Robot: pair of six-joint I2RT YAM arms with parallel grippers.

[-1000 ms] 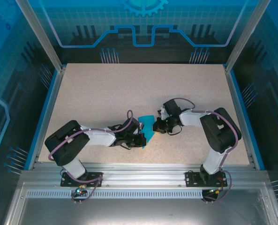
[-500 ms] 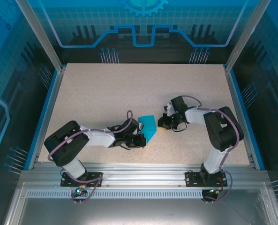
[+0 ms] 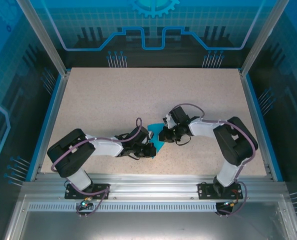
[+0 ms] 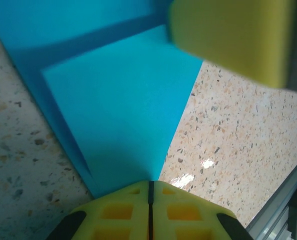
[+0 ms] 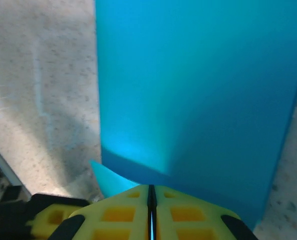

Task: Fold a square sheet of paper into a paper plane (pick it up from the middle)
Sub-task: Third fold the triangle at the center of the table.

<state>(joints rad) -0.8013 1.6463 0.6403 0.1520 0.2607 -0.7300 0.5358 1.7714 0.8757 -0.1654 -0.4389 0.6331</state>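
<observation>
The left gripper pinches the teal-blue sheet of paper and the right one, closed on nothing, moves over it near the middle of the speckled table, toward its front edge. From above, the left gripper reaches in from the left at the paper's near lower end. The right gripper comes from the right and moves over the paper's far side. Most of the sheet is covered by the two wrists, so only a small folded patch shows between them

In the left wrist view the left gripper has its yellow fingers pressed together, with only a thin seam between them. The paper narrows to a point that runs into that seam, so the tip is nipped there. A diagonal fold line and a second layer show on the sheet. One yellow pad of the other gripper, blurred, lies over the paper's upper right part. An aluminium rail crosses the lower right corner

In the right wrist view the right gripper is likewise closed to a hairline. The paper spreads broad and smooth beyond its fingertips, with a small folded corner poking out at the lower left. Its broad part lies flat on the table, with shadows falling on it
</observation>
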